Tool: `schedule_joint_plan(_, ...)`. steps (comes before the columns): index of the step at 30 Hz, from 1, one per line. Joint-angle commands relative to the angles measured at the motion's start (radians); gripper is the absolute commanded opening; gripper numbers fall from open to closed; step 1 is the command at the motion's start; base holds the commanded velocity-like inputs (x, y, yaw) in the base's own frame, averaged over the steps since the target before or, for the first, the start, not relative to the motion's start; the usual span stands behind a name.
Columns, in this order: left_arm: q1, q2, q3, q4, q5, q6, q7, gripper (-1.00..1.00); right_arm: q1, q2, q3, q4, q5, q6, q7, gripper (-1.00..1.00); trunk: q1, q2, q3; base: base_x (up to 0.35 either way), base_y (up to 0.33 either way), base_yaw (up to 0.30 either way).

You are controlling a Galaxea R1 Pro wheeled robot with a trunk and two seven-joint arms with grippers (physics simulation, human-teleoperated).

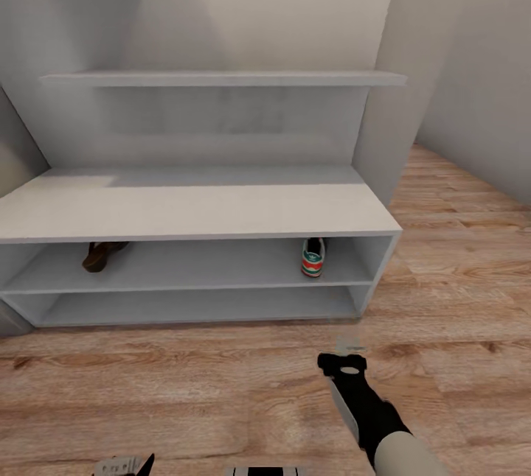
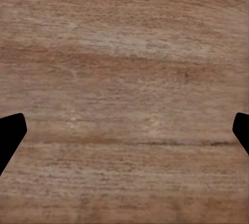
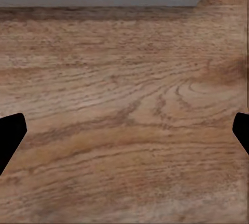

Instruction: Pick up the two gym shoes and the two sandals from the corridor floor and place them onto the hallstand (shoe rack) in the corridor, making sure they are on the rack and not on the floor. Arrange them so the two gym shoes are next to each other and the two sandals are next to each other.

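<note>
One gym shoe [image 1: 313,257] stands in the hallstand [image 1: 199,211] — in the upper shelf slot of the bench, near its right end, heel outward. One brown sandal [image 1: 102,254] lies in that same slot near the left end, well apart from the shoe. The bench has two long slots — above it, one upper shelf [image 1: 221,79] is visible.

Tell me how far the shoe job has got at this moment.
Done so far: one gym shoe stands at the right end of the hallstand upper slot, and one sandal lies at its left end. In hand: nothing; the right gripper and left gripper are open over bare corridor floor. Left: the second gym shoe and second sandal, each beside its mate.
</note>
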Motion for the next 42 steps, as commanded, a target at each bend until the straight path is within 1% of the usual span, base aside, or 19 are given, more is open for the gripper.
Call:
schedule_joint_plan(1, -0.001, -0.001, 0.003, 0.001, 0.009, 0.001, -0.009, 1.0, -0.001, -0.007, 0.005, 0.03, 0.002, -0.028, -0.005, 1.0, 0.0, 0.0, -0.001, 0.0, 0.0, 0.0)
schedule_joint_plan(2, -0.003, -0.003, 0.002, 0.001, 0.009, 0.001, -0.009, 1.0, 0.0, -0.02, 0.005, 0.093, 0.003, -0.099, -0.005, 1.0, 0.0, 0.0, -0.001, 0.0, 0.0, 0.0)
schedule_joint_plan(4, -0.004, -0.005, 0.002, 0.001, 0.008, 0.002, -0.008, 1.0, 0.0, -0.032, 0.005, 0.156, 0.003, -0.166, -0.004, 1.0, 0.0, 0.0, -0.001, 0.0, 0.0, 0.0)
schedule_joint_plan(5, -0.005, -0.006, 0.003, 0.003, 0.008, 0.002, -0.007, 1.0, 0.0, -0.043, 0.006, 0.218, 0.004, -0.229, -0.001, 1.0, 0.0, 0.0, -0.001, 0.0, 0.0, 0.0)
schedule_joint_plan(7, -0.005, -0.007, 0.003, 0.005, 0.009, 0.002, -0.006, 1.0, 0.0, -0.054, 0.007, 0.274, 0.004, -0.288, 0.004, 1.0, 0.0, 0.0, -0.001, 0.0, 0.0, 0.0)
schedule_joint_plan(8, -0.005, -0.007, 0.004, 0.009, 0.009, 0.002, -0.005, 1.0, 0.0, -0.083, 0.008, 0.369, 0.004, -0.394, 0.025, 1.0, 0.0, 0.0, -0.001, 0.0, 0.0, 0.0)
schedule_joint_plan(11, -0.005, -0.006, 0.006, 0.012, 0.009, 0.001, -0.004, 1.0, 0.0, -0.111, 0.009, 0.428, 0.004, -0.466, 0.057, 1.0, 0.0, 0.0, -0.001, 0.0, 0.0, 0.0)
schedule_joint_plan(12, -0.005, -0.004, 0.006, 0.013, 0.009, 0.001, -0.004, 1.0, 0.0, -0.129, 0.009, 0.463, 0.004, -0.508, 0.084, 1.0, 0.0, 0.0, -0.001, 0.0, 0.0, 0.0)
schedule_joint_plan(14, -0.004, -0.003, 0.007, 0.014, 0.009, 0.001, -0.004, 1.0, 0.002, -0.147, 0.009, 0.493, 0.004, -0.546, 0.116, 1.0, 0.0, 0.0, -0.001, 0.0, 0.0, 0.0)
schedule_joint_plan(15, -0.004, -0.001, 0.008, 0.015, 0.009, 0.0, -0.004, 1.0, 0.004, -0.165, 0.009, 0.516, 0.002, -0.579, 0.149, 1.0, 0.0, 0.0, -0.001, 0.0, 0.0, 0.0)
schedule_joint_plan(18, -0.003, 0.0, 0.008, 0.016, 0.009, 0.0, -0.004, 1.0, 0.01, -0.189, 0.009, 0.536, 0.001, -0.617, 0.194, 1.0, 0.0, 0.0, -0.001, 0.0, 0.0, 0.0)
schedule_joint_plan(20, -0.002, 0.001, 0.006, 0.018, 0.009, -0.004, -0.004, 1.0, 0.037, -0.217, 0.008, 0.551, -0.001, -0.654, 0.253, 1.0, 0.0, 0.0, -0.001, 0.0, 0.0, 0.0)
schedule_joint_plan(24, 0.001, 0.0, 0.005, 0.02, 0.008, -0.007, -0.004, 1.0, 0.048, -0.222, 0.008, 0.554, -0.003, -0.663, 0.268, 1.0, 0.0, 0.0, -0.001, 0.0, 0.0, 0.0)
schedule_joint_plan(42, 0.002, 0.001, 0.003, 0.036, 0.007, -0.009, -0.004, 1.0, 0.049, -0.217, 0.005, 0.555, -0.008, -0.663, 0.264, 1.0, 0.0, 0.0, -0.001, 0.0, 0.0, -0.015)
